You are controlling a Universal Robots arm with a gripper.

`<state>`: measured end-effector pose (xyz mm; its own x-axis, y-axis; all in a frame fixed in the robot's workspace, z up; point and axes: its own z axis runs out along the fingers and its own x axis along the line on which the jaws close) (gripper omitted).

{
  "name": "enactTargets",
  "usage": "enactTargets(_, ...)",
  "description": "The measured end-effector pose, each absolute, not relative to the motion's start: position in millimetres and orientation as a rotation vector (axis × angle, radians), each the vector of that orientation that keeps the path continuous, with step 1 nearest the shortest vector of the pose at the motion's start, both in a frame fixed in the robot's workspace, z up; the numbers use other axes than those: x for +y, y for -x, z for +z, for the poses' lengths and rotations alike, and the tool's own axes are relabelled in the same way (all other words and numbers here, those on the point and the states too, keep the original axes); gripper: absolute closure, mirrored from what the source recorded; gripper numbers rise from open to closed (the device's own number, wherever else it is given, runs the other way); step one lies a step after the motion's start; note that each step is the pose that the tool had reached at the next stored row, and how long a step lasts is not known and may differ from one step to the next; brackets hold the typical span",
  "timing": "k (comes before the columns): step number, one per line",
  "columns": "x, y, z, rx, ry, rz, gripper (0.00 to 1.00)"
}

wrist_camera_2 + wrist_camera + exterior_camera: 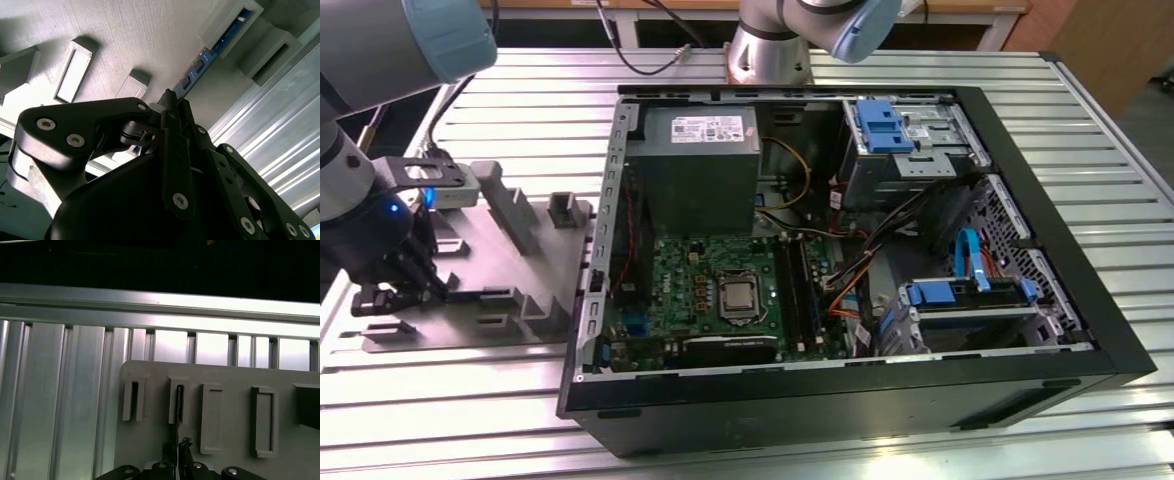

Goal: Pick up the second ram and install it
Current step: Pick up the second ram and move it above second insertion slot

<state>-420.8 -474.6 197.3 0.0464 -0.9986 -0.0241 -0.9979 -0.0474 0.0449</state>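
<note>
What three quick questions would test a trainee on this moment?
1. True or false: the gripper is working inside the computer case.
2. Where is the second ram? A) seated in a motherboard slot; B) standing on edge in a slot of the grey holder; C) lying flat on the table.
3. Fill in: in both wrist views the gripper's fingers are closed on ____.

Key: 1 false, it is over the grey holder, on the exterior view's left of the case. 2 B. 3 the second ram.
</note>
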Motion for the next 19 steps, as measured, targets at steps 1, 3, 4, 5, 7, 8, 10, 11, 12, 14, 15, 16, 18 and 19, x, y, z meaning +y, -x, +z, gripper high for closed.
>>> enactTargets(1, -474.6, 420.8, 198.6, -2.157, -2.261, -0.076, 0.81)
enactTargets(3, -474.5, 420.7, 200.1, -2.157, -2.261, -0.076, 0.81)
enactTargets(4, -474.5, 420.7, 200.0, -2.157, -2.261, -0.076, 0.81)
enactTargets(5, -474.5, 420.7, 200.1, -2.157, -2.261, -0.076, 0.81)
enactTargets(7, -474.8, 420.0, 200.2, -2.157, -2.261, -0.076, 0.81)
enactTargets(8, -474.7, 419.9, 200.3, -2.157, -2.261, -0.076, 0.81)
enactTargets(10, -474.7, 419.6, 200.3, -2.157, -2.261, -0.076, 0.81)
enactTargets(11, -474.7, 419.2, 200.3, -2.157, -2.261, -0.076, 0.81)
enactTargets(12, -474.7, 419.2, 200.3, -2.157, -2.261, -0.076, 0.81)
enactTargets(14, -474.7, 419.0, 200.2, -2.157, -2.261, -0.076, 0.81)
enactTargets(15, -474.7, 418.9, 200.2, -2.157, -2.261, -0.076, 0.81)
enactTargets(16, -474.7, 418.8, 200.3, -2.157, -2.261, -0.076, 0.81)
enactTargets(18, -474.7, 418.6, 200.2, -2.157, -2.261, -0.076, 0.81)
enactTargets(19, -474.7, 418.5, 200.2, -2.157, -2.261, -0.076, 0.83)
